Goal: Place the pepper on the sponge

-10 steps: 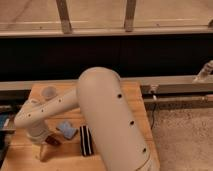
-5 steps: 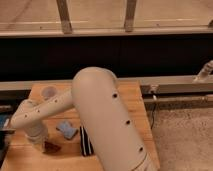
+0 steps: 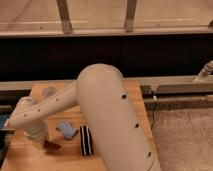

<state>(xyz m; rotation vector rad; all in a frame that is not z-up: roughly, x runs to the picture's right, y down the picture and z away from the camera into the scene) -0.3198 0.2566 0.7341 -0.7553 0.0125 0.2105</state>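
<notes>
A slim dark red pepper point(image 3: 51, 145) is held in my gripper just above the wooden table point(image 3: 125, 90) near its front left. Just right of it and a little farther back sits the light blue sponge point(image 3: 66, 129), apart from the pepper. My white arm reaches from the lower right across to the left, and its gripper point(image 3: 38, 140) hangs at the left side of the table, closed on the pepper. The wrist hides most of the gripper.
A black-and-white striped strip point(image 3: 86, 140) lies right of the sponge, partly under my arm. A pale round cup point(image 3: 48, 92) stands at the back left of the table. A dark wall and a metal rail run behind the table, with carpet on the right.
My arm's big elbow has moved up a little. The gripper stays low at the left with the pepper in it. The sponge has not moved.
</notes>
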